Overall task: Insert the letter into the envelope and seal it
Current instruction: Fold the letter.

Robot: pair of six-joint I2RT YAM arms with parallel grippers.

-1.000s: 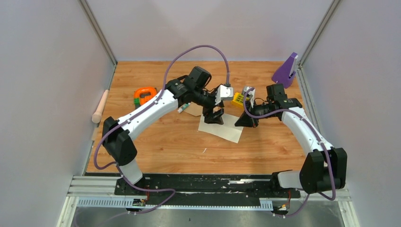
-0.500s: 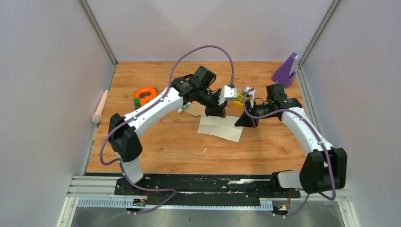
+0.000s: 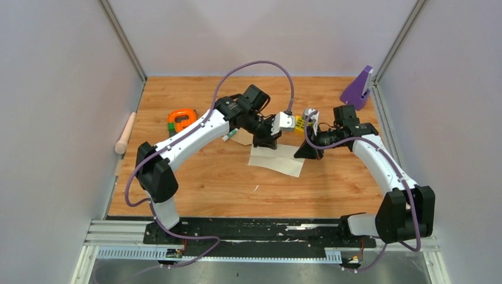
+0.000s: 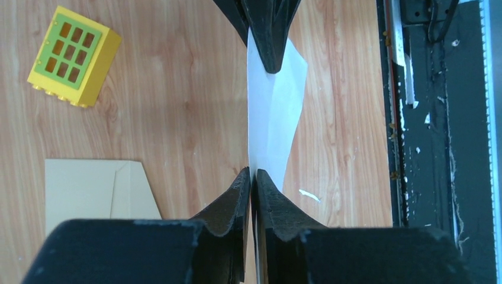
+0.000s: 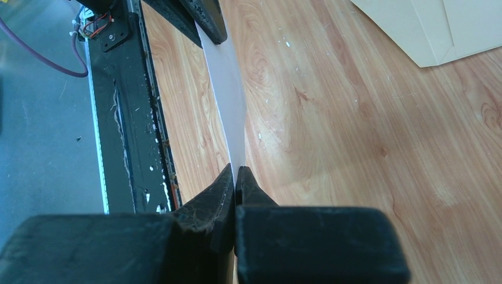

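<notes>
- Top external view: the letter [image 3: 277, 160] spans the middle of the table [image 3: 207, 177]. The left gripper [image 3: 266, 143] is at its 10 o'clock corner and the right gripper [image 3: 308, 152] at its 3 o'clock edge. Jaw state cannot be read from this view.
- Left wrist view: the left gripper's jaws are pressed together, pinching the near edge of the letter, which is seen edge-on. The right gripper's fingers [image 4: 269, 35] enter at 12 o'clock, on the sheet's far edge.
- Right wrist view: the right gripper's jaws likewise pinch the letter's edge. The left gripper's fingers [image 5: 204, 18] show at 11 o'clock.
- The envelope [image 4: 89, 192] lies flat at 8 o'clock in the left wrist view, apart from the letter. The right wrist view has it at 1 o'clock. From above, only a tan corner shows beside the left arm.
- The yellow block [image 4: 74, 56], with its green grid face, is clear at 10 o'clock in the left wrist view.
- Only the top view shows the orange tape measure [image 3: 182, 120] at 10 o'clock and the purple object [image 3: 358, 89] at 1 o'clock.
</notes>
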